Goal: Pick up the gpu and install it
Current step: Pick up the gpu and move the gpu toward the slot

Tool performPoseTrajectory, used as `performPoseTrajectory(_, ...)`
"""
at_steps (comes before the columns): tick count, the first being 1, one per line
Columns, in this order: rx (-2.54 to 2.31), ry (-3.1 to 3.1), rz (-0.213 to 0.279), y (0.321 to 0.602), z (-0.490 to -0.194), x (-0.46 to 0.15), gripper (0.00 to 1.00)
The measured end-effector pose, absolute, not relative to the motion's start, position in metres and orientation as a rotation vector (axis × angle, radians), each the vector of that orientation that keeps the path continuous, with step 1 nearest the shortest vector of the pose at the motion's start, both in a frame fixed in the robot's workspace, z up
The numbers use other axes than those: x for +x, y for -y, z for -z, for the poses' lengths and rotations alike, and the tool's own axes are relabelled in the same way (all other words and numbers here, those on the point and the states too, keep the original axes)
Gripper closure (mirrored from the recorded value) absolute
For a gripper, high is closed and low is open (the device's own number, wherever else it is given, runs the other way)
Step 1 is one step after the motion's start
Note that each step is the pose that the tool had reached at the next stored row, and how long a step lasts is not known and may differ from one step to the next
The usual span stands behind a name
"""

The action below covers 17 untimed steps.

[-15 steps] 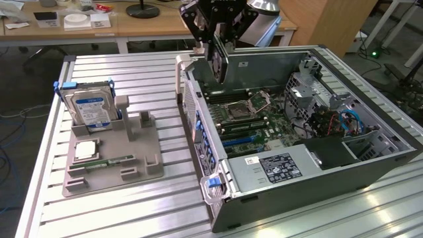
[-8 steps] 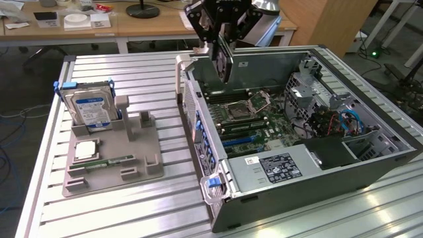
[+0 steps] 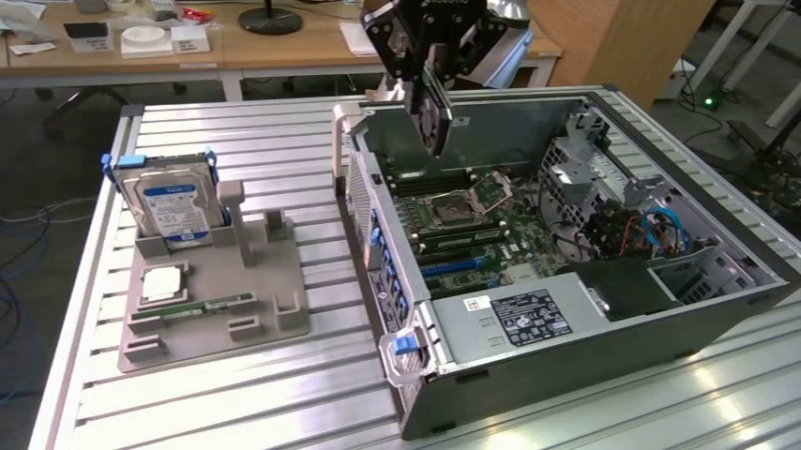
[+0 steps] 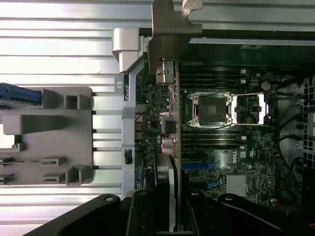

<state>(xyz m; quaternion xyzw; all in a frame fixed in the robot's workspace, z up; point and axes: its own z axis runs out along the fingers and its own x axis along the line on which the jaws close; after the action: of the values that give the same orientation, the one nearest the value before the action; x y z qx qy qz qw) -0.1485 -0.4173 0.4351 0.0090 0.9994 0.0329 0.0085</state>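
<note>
My tool (image 3: 432,58) is partly closed, pinching the one graphics card (image 3: 432,117) by its upper edge. The card hangs on edge above the open computer case (image 3: 564,375), close to its rear wall and not yet seated. To do this well, I judge the card should be square to the motherboard (image 3: 494,239), its metal bracket (image 4: 170,29) against the rear wall and its lower edge lined up along a slot before any pressing. On the table (image 3: 250,131) I count one case, one grey holder (image 3: 213,272), one hard drive (image 3: 169,206) standing in it and one green memory stick (image 3: 206,305).
</note>
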Motion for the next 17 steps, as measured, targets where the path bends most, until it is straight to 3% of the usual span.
performPoseTrajectory(17, 0.028, -3.123, -0.103, 0.417, -0.434, -0.123, 0.72)
